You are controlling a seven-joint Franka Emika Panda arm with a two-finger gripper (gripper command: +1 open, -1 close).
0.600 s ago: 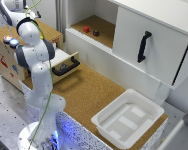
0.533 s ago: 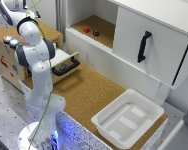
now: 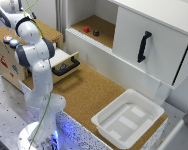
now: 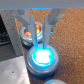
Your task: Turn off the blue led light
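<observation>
The blue led light (image 4: 42,57) is a small round dome glowing pale blue on the wooden box; it also shows in the exterior view (image 3: 14,43). A reddish dome (image 4: 31,33) sits right beside it (image 3: 6,38). In the wrist view my gripper (image 4: 40,45) hangs straight above the blue led light. Its two fingers (image 4: 32,30) run together toward the dome, and nothing is held. The glow blurs the tips, so I cannot tell whether they touch the dome. In the exterior view the hand is mostly hidden by the arm (image 3: 31,55).
The wooden box (image 3: 49,31) stands at the exterior view's left, with an open drawer (image 3: 64,65) and its black handle. A white cabinet with a black handle (image 3: 143,46) is behind. Small items lie on the shelf (image 3: 89,30). A white bin (image 3: 129,119) sits in front.
</observation>
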